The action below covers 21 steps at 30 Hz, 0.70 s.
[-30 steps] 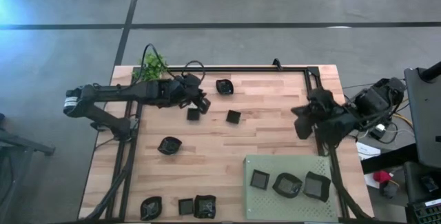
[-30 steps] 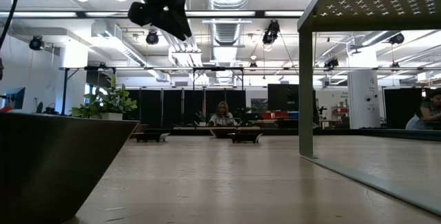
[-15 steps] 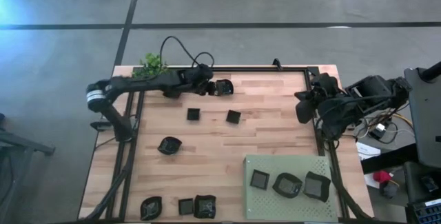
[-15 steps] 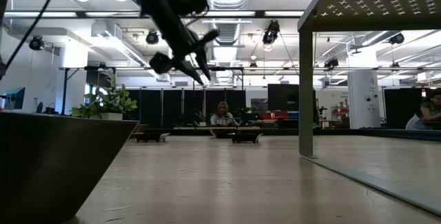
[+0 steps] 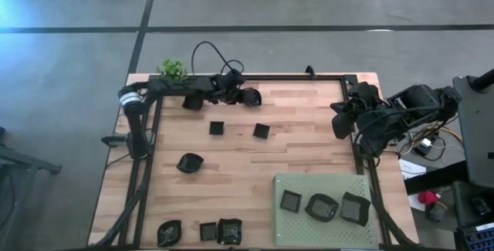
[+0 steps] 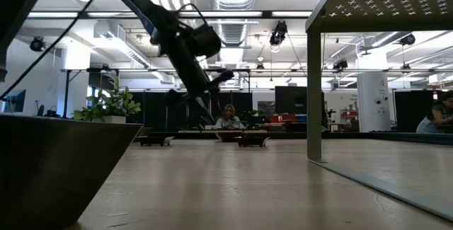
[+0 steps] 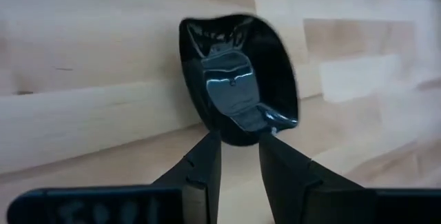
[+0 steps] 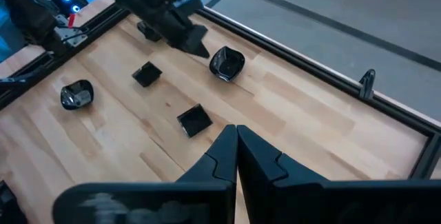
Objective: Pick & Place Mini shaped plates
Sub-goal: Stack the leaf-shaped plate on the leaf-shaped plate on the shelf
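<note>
The mini shaped plates lie scattered on the wooden table. A rounded glossy black dish [image 5: 252, 96] [image 7: 238, 79] sits near the far edge. My left gripper [image 5: 237, 96] [image 7: 239, 140] is open with a narrow gap, its tips just short of that dish's rim and above the table in the low view [image 6: 211, 94]. Two small square dishes [image 5: 217, 128] [image 5: 262, 130] and a rounded one [image 5: 190, 163] lie mid-table. Three dishes rest on the raised green stand [image 5: 324, 185]. My right gripper [image 5: 340, 123] [image 8: 236, 133] is shut, hovering at the table's right edge.
Three more dark dishes [image 5: 169, 232] [image 5: 208, 231] [image 5: 229, 231] sit along the near edge. A small green plant [image 5: 173, 69] stands at the far left corner. A black frame rail [image 5: 309, 78] runs along the far and side edges. A person sits far behind the table [image 6: 228, 117].
My left arm has stretched out along the far edge, carrying its gripper toward the table's far right and down, from beside the square dishes to the rounded dish. My right arm drew back a little toward the right edge, then stayed still.
</note>
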Available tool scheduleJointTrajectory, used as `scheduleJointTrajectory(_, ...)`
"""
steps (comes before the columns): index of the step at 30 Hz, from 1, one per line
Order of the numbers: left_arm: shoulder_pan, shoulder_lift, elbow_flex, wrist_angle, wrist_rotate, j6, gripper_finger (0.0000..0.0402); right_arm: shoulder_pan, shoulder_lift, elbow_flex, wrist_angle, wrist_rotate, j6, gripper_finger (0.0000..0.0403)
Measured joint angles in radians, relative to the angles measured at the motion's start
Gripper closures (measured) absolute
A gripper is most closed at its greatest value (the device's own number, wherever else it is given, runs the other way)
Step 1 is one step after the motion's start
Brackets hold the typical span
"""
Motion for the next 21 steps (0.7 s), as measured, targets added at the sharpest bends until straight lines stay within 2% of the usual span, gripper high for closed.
scheduleJointTrajectory(16,0.010,0.057,0.000,0.040,-0.041,-0.072,0.0309,0.000,0.000,0.000,0.000,0.000,-0.002,0.0394)
scheduleJointTrajectory(21,0.010,0.097,0.000,0.080,-0.022,-0.094,0.0309,0.000,0.000,0.000,0.000,0.005,-0.003,0.0394)
